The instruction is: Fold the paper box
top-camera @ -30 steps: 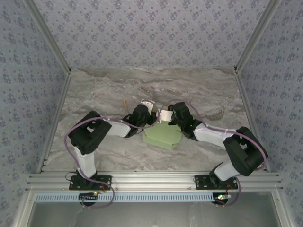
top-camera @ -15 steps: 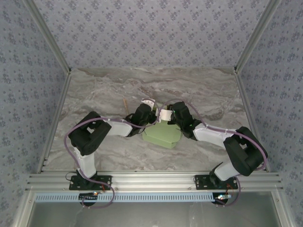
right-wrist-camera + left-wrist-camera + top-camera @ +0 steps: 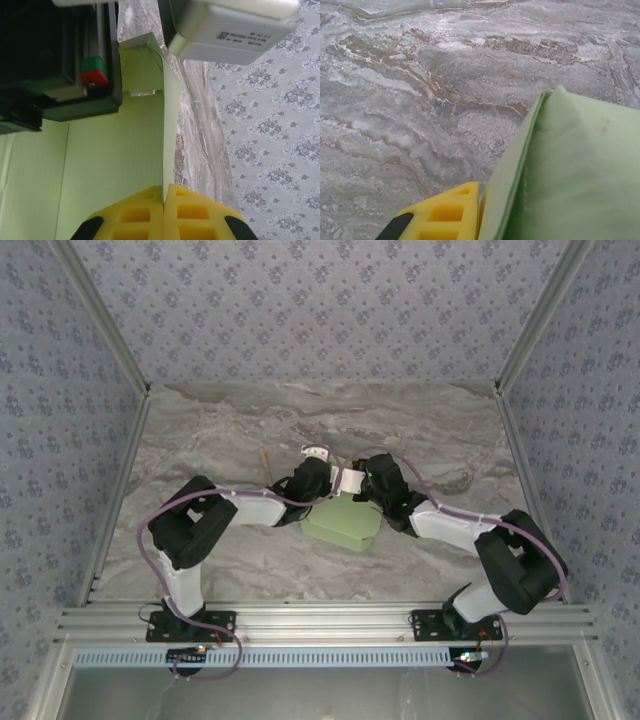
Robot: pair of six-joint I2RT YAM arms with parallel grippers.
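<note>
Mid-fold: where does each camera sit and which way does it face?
Top external: above and behind the bases, facing down at the grey marble table; left arm and right arm meet over the pale green card paper box.
Left wrist: low, facing along the table; its yellow finger lies against the box.
Right wrist: faces along the box toward the patterned wall; right end effector shut on its edge.
Both wrist views share box and table.
</note>
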